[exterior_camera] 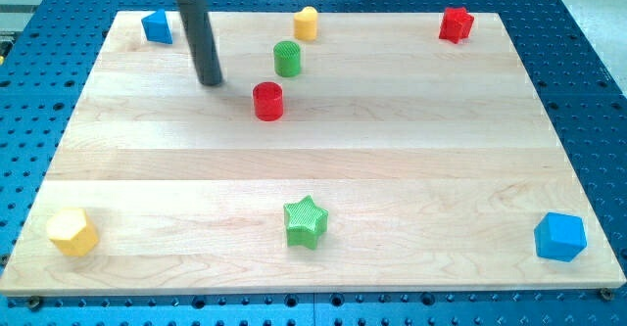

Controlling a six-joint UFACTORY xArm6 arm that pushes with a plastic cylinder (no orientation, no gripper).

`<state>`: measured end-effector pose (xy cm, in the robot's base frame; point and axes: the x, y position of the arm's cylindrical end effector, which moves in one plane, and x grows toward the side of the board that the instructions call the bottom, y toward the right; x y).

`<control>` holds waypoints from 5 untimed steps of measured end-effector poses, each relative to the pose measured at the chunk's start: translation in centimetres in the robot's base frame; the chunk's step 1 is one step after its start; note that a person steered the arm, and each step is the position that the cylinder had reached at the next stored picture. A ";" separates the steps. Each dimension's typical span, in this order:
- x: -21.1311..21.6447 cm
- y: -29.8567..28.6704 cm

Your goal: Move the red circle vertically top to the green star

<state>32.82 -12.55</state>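
The approach step: my tip (211, 81), a bare rod end effector holding nothing, stands beside the red circle (267, 102); next, nudge it right, above the green star (305, 221).

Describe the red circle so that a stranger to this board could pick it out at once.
Start at the wooden board and look at the upper part, left of centre, where my tip stands. The red circle is the short round block just to the view's right of my tip, below the green circle. The only other red block sits far off by the top right corner and is not round.
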 end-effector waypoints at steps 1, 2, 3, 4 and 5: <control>-1.8 0.8; -1.8 2.8; -1.8 5.4; -1.8 8.2; -1.7 5.8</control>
<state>31.13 -6.75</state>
